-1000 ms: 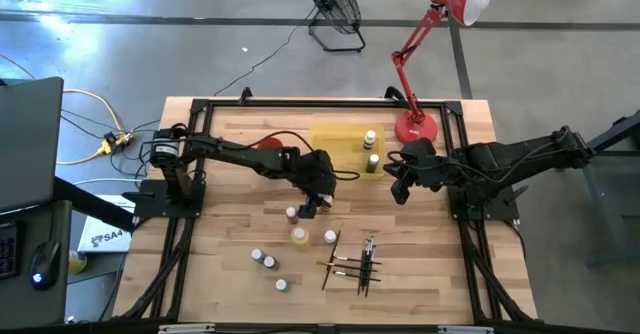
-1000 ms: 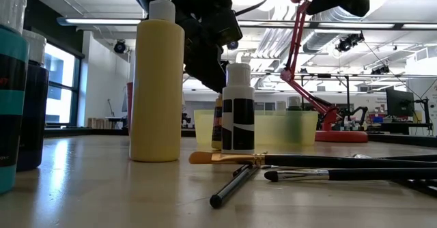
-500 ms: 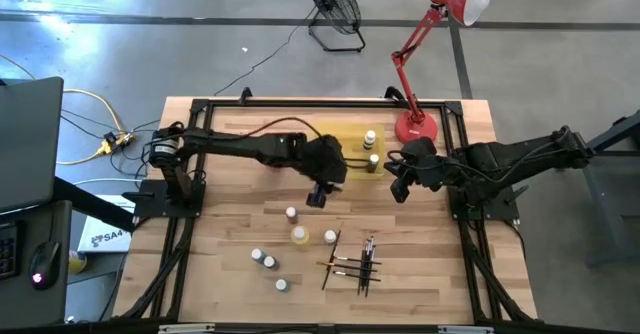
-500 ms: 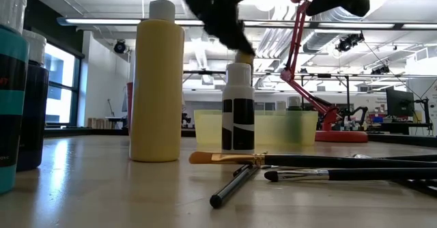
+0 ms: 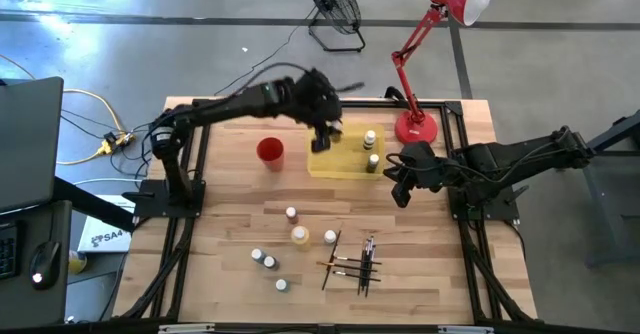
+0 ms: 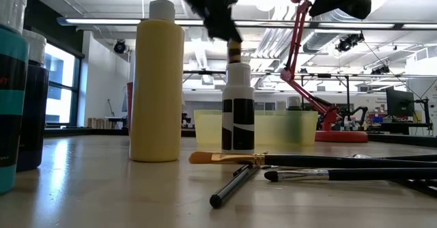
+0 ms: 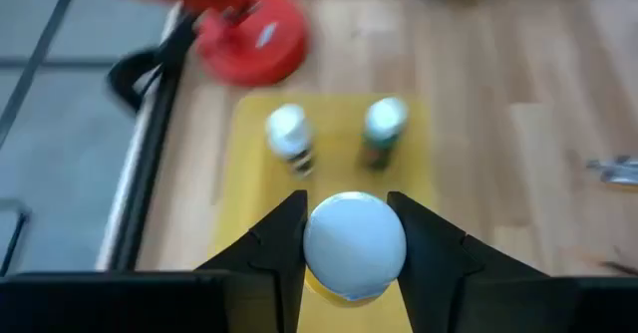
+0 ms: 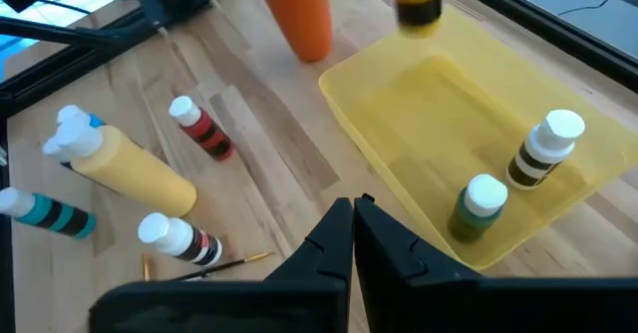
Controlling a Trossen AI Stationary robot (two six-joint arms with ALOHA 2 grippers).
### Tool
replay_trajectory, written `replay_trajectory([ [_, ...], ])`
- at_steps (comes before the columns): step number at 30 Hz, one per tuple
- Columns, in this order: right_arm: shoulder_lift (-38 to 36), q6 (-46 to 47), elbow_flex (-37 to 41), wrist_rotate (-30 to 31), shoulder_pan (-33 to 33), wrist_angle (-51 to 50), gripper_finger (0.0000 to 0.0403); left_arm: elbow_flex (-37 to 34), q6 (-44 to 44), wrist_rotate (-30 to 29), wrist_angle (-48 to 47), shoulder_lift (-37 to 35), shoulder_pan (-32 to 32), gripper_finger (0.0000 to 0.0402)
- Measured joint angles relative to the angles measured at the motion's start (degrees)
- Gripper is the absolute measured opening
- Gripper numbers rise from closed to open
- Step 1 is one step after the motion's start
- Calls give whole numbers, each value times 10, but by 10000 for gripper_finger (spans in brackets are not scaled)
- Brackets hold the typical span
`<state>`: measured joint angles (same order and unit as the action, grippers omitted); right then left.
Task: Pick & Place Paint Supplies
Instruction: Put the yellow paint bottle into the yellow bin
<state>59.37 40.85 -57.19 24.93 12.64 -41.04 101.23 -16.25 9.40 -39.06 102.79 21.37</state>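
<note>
While the left claw (image 5: 327, 134) hangs over the yellow tray (image 5: 335, 164) in the high view, the right claw (image 5: 399, 186) waits clenched just beside the tray's edge. From table height, the carried bottle (image 6: 234, 50) hangs clear above the tabletop (image 6: 102, 187). Through the left wrist, the fingers (image 7: 274, 248) are clamped on the white-capped bottle above bare tray floor, near two standing bottles (image 7: 289, 139). Judgement: lower straight, keep it upright and apart from those two, then release.
</note>
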Motion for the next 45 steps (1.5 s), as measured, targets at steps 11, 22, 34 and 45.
replay_trajectory([
  [11, 0, -1, 0, 6, 0, -10, 5, -86, 48, 46, 127, 4, 91, 118],
  [22, 0, -6, 0, 39, 0, -11, 5, -188, 66, 38, 202, 3, 94, 118],
  [34, 0, -6, 0, 38, 0, -10, 5, -233, 78, 13, 229, 3, 98, 118],
  [45, 0, -6, 0, 39, 0, -10, 5, -235, 105, 6, 225, 18, 97, 118],
])
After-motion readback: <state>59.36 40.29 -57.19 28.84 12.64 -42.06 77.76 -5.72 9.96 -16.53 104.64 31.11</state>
